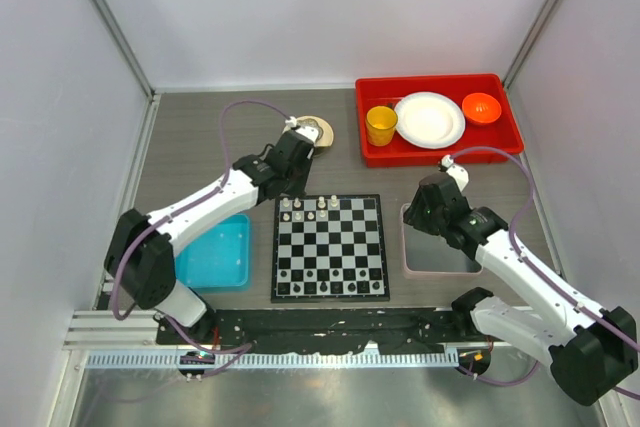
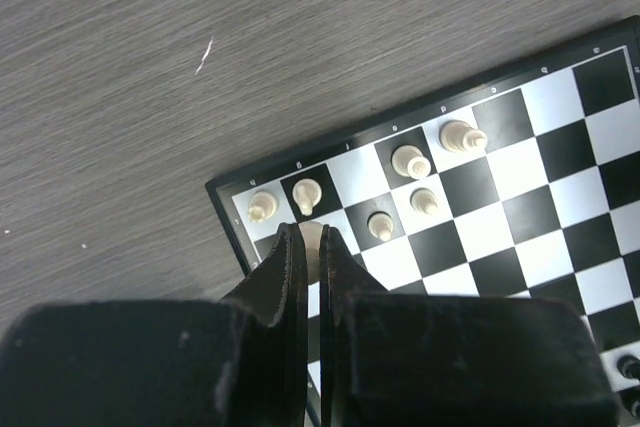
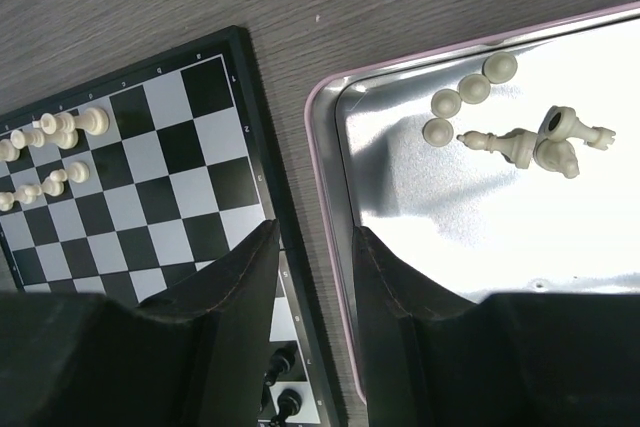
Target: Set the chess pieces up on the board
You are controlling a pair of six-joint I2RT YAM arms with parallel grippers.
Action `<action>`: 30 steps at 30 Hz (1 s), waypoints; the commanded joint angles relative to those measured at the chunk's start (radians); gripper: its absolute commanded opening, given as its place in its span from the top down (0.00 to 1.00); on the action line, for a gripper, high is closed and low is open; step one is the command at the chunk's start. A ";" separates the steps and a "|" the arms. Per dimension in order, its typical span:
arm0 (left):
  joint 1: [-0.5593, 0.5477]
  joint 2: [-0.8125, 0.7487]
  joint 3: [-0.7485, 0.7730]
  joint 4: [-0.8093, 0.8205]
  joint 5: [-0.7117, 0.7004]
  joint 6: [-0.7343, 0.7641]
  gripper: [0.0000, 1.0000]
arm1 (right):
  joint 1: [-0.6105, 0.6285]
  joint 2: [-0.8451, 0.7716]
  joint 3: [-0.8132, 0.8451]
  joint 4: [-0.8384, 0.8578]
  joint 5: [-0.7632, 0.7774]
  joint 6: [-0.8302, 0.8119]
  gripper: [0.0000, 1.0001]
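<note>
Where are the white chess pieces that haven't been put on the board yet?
In the right wrist view, the loose white pieces lie clustered inside the shiny tray, just right of the board.

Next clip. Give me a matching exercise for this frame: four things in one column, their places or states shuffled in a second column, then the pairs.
1. left gripper
2. right gripper
3. blue plastic bin
4. yellow cup

A. inside the red plastic tray
B. on the table, left of the black-and-white chessboard
C. jaws shut, above a corner of the chessboard
D. jaws apart, above the gap between the chessboard and the grey metal tray

Pairs: 1-C, 2-D, 3-B, 4-A
</note>
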 commanded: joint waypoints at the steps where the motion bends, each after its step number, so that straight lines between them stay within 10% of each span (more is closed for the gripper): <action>1: -0.002 0.059 0.015 0.083 0.002 -0.008 1.00 | -0.002 -0.008 0.039 -0.001 0.019 -0.030 0.59; 30: -0.002 0.181 0.005 0.183 0.079 -0.037 1.00 | -0.002 -0.034 0.008 -0.020 0.028 -0.041 0.53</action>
